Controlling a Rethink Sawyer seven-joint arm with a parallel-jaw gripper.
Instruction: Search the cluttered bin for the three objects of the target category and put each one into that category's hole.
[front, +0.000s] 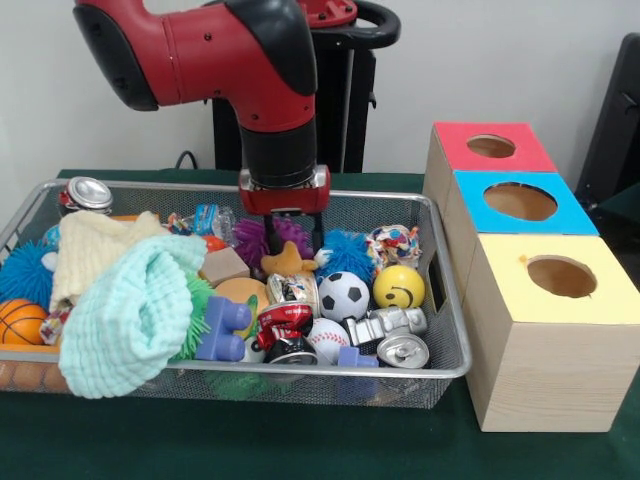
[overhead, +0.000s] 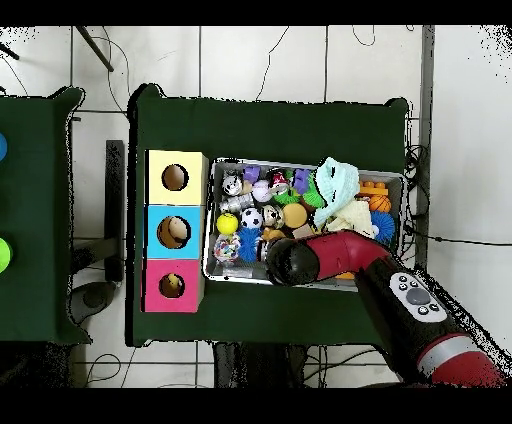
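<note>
silver bin (front: 440, 372) — red-topped hole (front: 491, 146)

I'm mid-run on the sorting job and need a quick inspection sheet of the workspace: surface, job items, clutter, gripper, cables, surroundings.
Surface: dark green tablecloth, bare in front of the bin.
Job's things: wire mesh bin full of items; red-topped box farthest from the front camera, its round hole unobstructed.
Clutter: blue-topped box, yellow-topped box, soccer ball, yellow smiley ball, baseball, basketball, mint cloth, cream cloth, cans, blue block.
Gripper: gripper lowered into the bin behind an orange star toy; open.
Cables: several cables on the tiled floor.
Surroundings: second green table beside; nobody seen.
</note>
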